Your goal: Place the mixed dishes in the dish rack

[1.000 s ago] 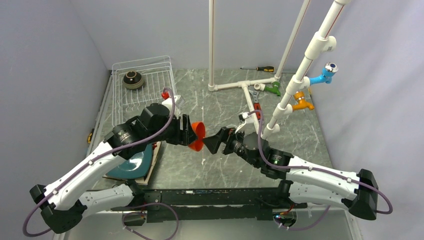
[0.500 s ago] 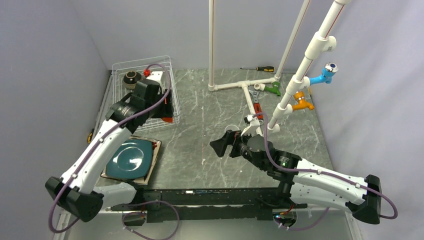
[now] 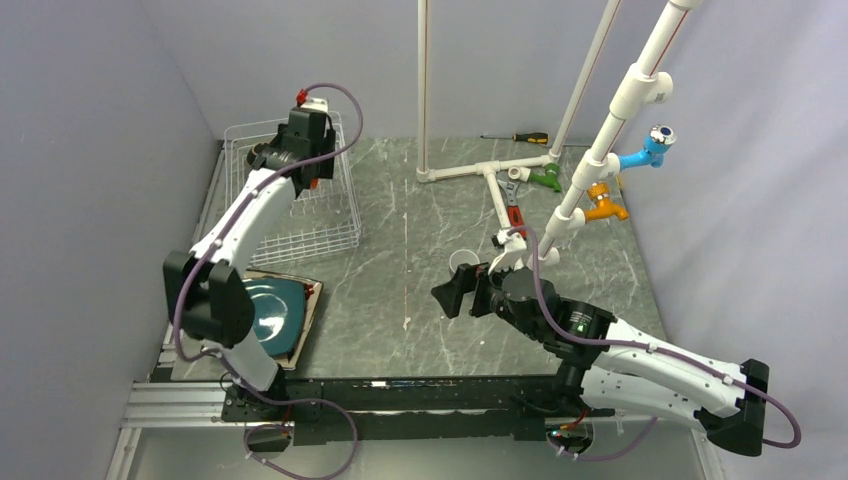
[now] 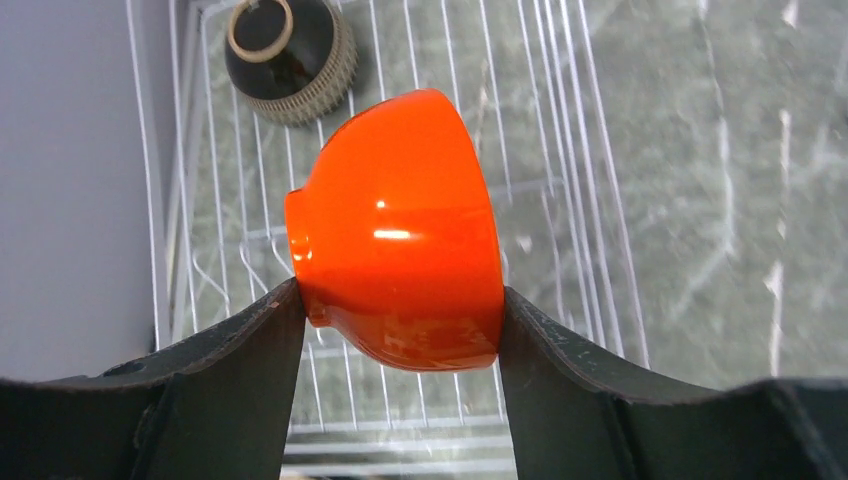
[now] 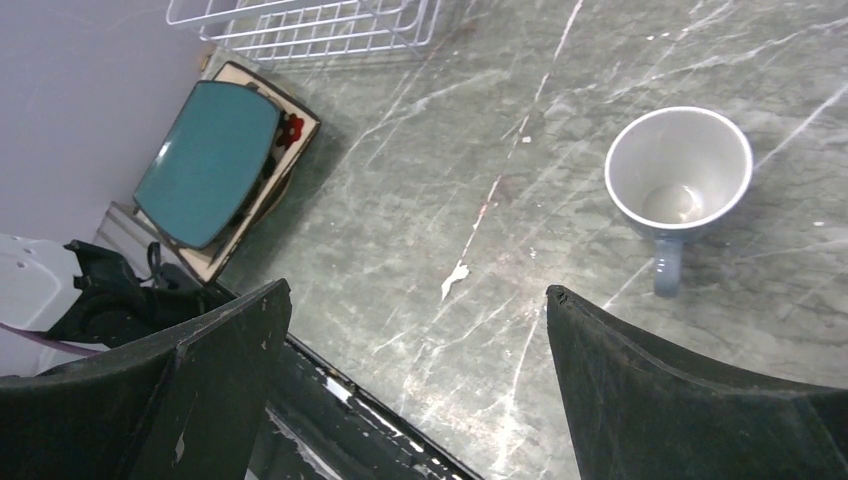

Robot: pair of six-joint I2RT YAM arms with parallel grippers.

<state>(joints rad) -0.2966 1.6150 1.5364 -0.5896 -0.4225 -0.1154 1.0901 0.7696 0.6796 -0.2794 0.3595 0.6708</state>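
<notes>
Left fingers (image 4: 230, 380): clamping orange bowl (image 4: 400, 260), tipped above dish rack (image 3: 310, 232), seemingly for setting beside dark brown bowl (image 4: 290, 50). Right fingers (image 5: 660, 390): spread wide, empty.

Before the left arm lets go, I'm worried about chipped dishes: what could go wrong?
The left gripper pinches the orange bowl on its side by its glossy, curved walls, so it may slip and drop onto the rack. The brown bowl sits in the rack just beyond it, so careless lowering could knock the two together.
</notes>
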